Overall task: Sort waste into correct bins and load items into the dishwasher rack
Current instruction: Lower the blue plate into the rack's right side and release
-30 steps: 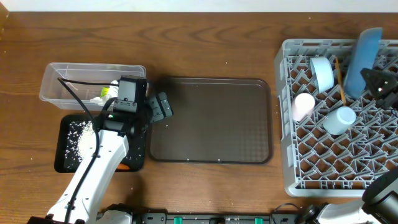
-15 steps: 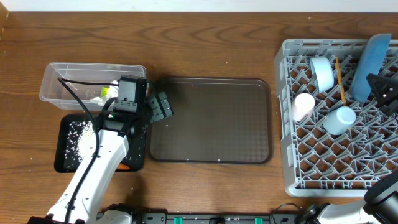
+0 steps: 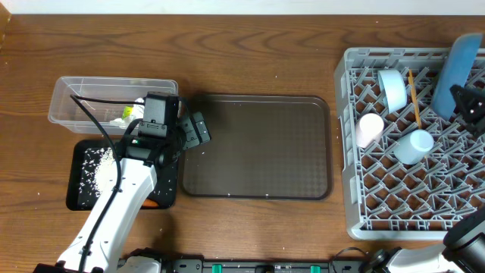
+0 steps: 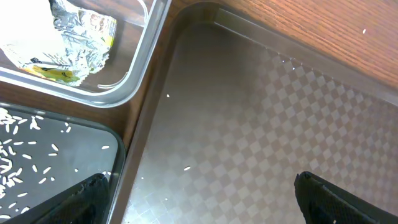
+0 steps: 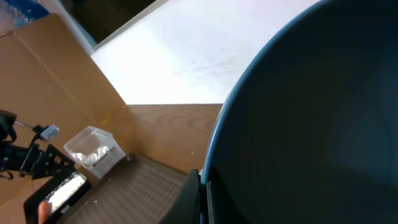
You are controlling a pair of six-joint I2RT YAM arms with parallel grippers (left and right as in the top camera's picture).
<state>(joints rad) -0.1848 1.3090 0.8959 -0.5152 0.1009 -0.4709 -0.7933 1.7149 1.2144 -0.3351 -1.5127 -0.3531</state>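
The large blue plate (image 3: 458,64) stands on edge over the far right of the grey dishwasher rack (image 3: 342,144). My right gripper (image 3: 464,98) is shut on its rim. In the right wrist view the plate (image 5: 311,124) fills the right half of the frame, with one finger (image 5: 189,199) against its edge. The rack also holds a white bowl (image 3: 392,89), chopsticks (image 3: 413,98), a pink cup (image 3: 370,129) and a light blue cup (image 3: 414,145). My left gripper (image 3: 194,130) hangs open and empty over the brown tray's left edge. The clear tub (image 3: 114,80) holds the wrapper (image 4: 68,37). Rice (image 3: 95,167) lies in the black tray (image 3: 76,199).
The brown textured tray (image 3: 258,144) lies mid-table with a few stray rice grains (image 4: 186,168) on it. A small orange carrot (image 3: 154,203) shows at the black tray's near right corner, beside my left arm. Bare wooden table surrounds the tray and bins.
My right gripper has carried the blue plate a little to the right over the rack's far right side. The left arm has not moved.
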